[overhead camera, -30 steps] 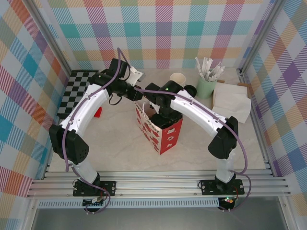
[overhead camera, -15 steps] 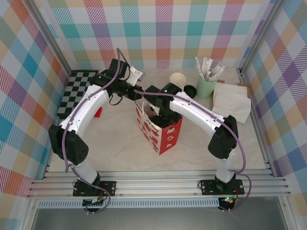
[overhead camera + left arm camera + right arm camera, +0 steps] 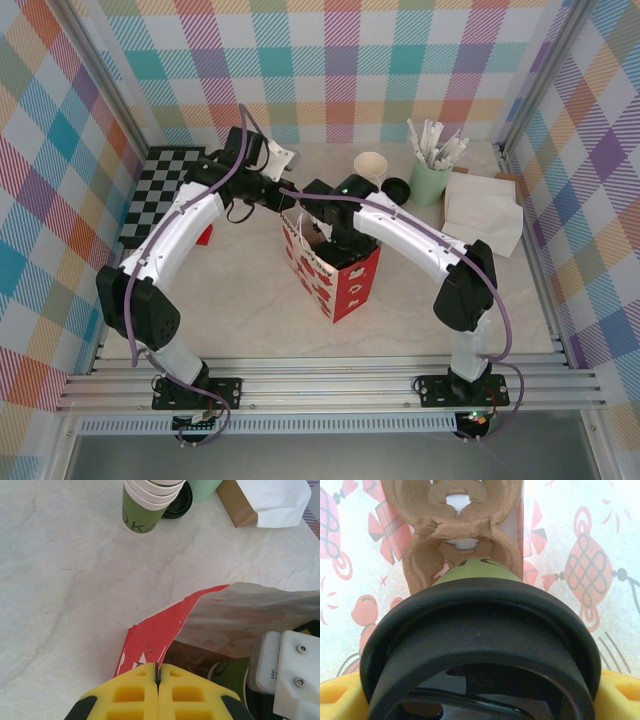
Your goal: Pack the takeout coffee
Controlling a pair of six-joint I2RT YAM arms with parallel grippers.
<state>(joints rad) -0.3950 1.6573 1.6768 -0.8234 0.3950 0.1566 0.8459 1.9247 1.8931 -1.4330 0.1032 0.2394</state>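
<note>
Now the right tool (image 3: 480, 700) grips the black-lidded takeout coffee (image 3: 477, 625) by its sides. Cup is down inside the red paper bag (image 3: 338, 278), over the brown cardboard carrier (image 3: 455, 530); contact unclear. The left tool (image 3: 158, 676) is pinched closed on the bag's rim. Bag stands upright mid-counter (image 3: 240, 300).

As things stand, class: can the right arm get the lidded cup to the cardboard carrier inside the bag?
Probably yes: the left gripper pinches the bag open, and the carrier lies bare just beyond the lidded cup.
</note>
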